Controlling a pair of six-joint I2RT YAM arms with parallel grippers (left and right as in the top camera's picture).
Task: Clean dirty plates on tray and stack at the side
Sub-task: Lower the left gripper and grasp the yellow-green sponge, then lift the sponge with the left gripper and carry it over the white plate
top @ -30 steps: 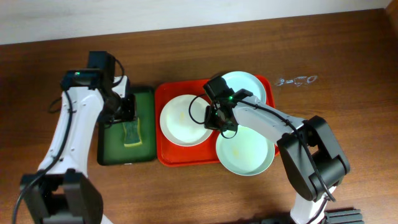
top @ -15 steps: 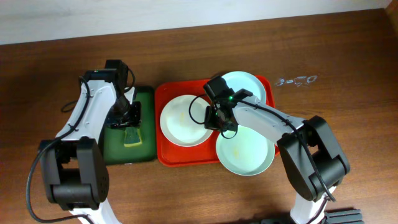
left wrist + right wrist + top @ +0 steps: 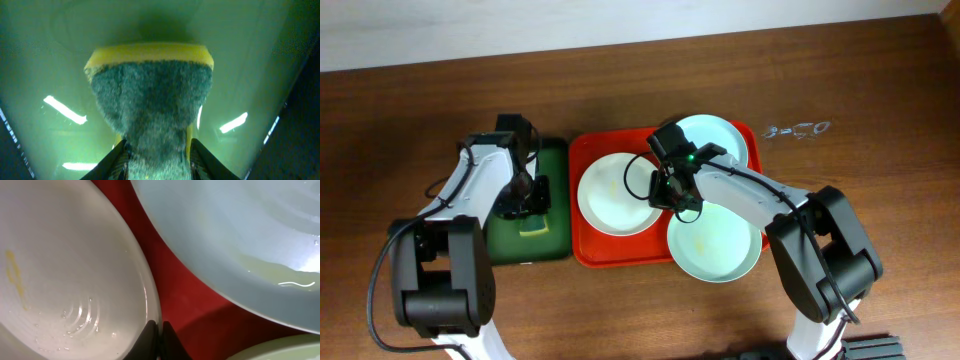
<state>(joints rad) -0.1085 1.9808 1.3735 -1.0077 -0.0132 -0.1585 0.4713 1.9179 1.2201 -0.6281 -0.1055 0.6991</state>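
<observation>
The left tool (image 3: 157, 159) is open around a yellow-and-green scouring sponge (image 3: 150, 100) in the dark green plastic tray (image 3: 550, 160). The right tool (image 3: 156, 339) pinches the rim of the round white shallow plate (image 3: 65, 280) on the red rectangular plastic tray (image 3: 172, 297), beside two pale mint-blue round plates (image 3: 718, 138).

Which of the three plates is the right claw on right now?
The cream-white plate, leftmost on the red tray. The right claw is shut on its right rim; the back plate and front plate are mint-blue.

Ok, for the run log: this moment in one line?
left gripper open around sponge at green tray | right gripper shut on white plate rim
</observation>
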